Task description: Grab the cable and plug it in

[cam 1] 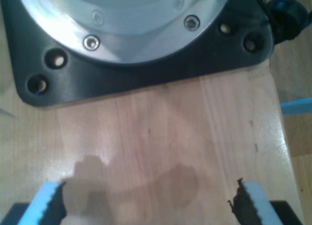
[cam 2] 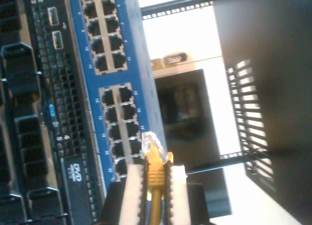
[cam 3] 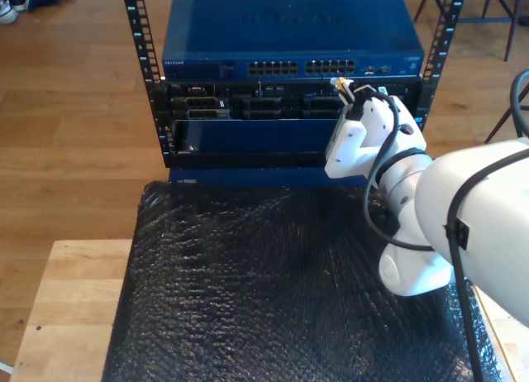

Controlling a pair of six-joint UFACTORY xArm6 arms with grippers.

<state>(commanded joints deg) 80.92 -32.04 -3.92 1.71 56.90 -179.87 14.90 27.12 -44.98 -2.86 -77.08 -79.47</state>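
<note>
My second gripper (cam 2: 155, 170) is shut on the yellow cable (cam 2: 156, 174), and the clear plug (cam 2: 148, 140) sticks out past its white pads (cam 2: 130, 196). The plug tip hovers just in front of the lower block of ports (cam 2: 119, 127) on the blue network switch (cam 2: 92, 69), apart from them. In the exterior view the same gripper (cam 3: 350, 99) holds the plug (cam 3: 337, 84) near the switch's port row (cam 3: 329, 68), toward the exterior view's right. My first gripper (cam 1: 148, 205) stands open over bare wood, nothing between its blue-backed fingers (cam 1: 48, 200).
The switch (cam 3: 289, 35) sits on a black rack (cam 3: 140, 59) above black server units (cam 3: 248, 109). A black bubble mat (cam 3: 273, 274) covers the wooden table (cam 3: 66, 299). A black arm base plate (cam 1: 146, 74) lies ahead of my first gripper. Black arm cables (cam 3: 376, 217) hang by the white arm.
</note>
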